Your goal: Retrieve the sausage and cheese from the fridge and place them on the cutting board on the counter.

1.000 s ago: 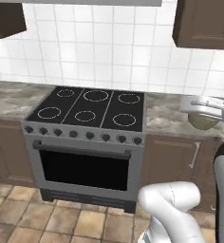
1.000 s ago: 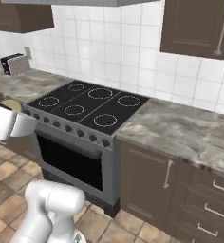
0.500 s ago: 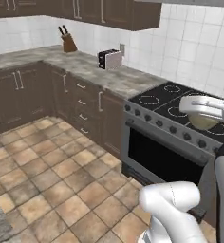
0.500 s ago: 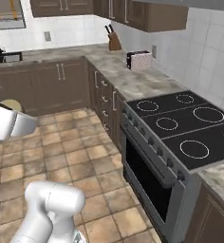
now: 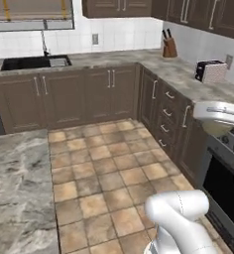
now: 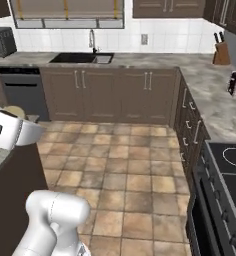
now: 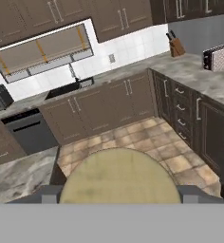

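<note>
The sink (image 5: 33,62) sits in the far counter (image 5: 109,58) under the window (image 5: 32,14); knife block (image 5: 169,48) in the corner, toaster (image 5: 210,71) nearer along the right run.

We see a wide open tiled floor (image 5: 104,163) in the middle of the kitchen, with free room above it, closed in by the dark cabinets under the counter (image 5: 109,58) at the back and on the right side. On the back counter the sink (image 5: 32,62) with its faucet (image 5: 43,42) rises a little, and along the right run the knife block (image 5: 169,47) and the toaster (image 5: 211,71) stand in the way. Close to us a marbled island slab (image 5: 17,188) blocks the left side, and the stove (image 6: 230,175) blocks the right.
</note>
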Controlling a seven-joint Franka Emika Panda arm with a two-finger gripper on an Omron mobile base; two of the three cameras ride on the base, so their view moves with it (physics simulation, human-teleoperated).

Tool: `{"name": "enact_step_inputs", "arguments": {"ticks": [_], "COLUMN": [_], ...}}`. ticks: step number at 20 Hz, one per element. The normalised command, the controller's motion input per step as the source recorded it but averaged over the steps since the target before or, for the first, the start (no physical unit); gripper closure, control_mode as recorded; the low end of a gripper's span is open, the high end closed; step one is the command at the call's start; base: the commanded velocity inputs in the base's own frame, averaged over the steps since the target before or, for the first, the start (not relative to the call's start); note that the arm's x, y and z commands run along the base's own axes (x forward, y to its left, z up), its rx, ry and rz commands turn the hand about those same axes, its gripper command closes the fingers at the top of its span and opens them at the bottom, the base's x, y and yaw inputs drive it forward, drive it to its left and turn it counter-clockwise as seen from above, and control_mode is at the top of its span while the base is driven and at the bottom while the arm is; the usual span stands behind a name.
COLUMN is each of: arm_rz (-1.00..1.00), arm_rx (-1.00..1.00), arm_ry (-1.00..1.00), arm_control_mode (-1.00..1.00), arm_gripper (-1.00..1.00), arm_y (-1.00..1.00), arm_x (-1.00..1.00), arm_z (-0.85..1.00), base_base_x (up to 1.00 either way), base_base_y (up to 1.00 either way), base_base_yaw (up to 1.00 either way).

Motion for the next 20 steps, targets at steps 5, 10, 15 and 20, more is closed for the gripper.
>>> {"name": "enact_step_inputs", "arguments": {"ticks": [5, 10, 15, 20], "arm_rz": [0.00, 0.00, 0.00, 0.00], "arm_rx": [0.00, 0.00, 0.00, 0.00], "arm_ry": [0.00, 0.00, 0.00, 0.00], "arm_control_mode": [1.00, 1.00, 1.00, 1.00], "arm_gripper": [1.00, 1.00, 1.00, 1.00], "arm_y": [0.00, 0.00, 0.00, 0.00], "arm_x": [0.00, 0.00, 0.00, 0.00], "arm_z": [0.00, 0.00, 0.00, 0.00], "base_base_x": [1.00, 1.00, 1.00, 1.00], "base_base_y": [-0.39, -0.58, -0.67, -0.60], "base_base_yaw": [0.43, 0.32, 0.30, 0.37]}}
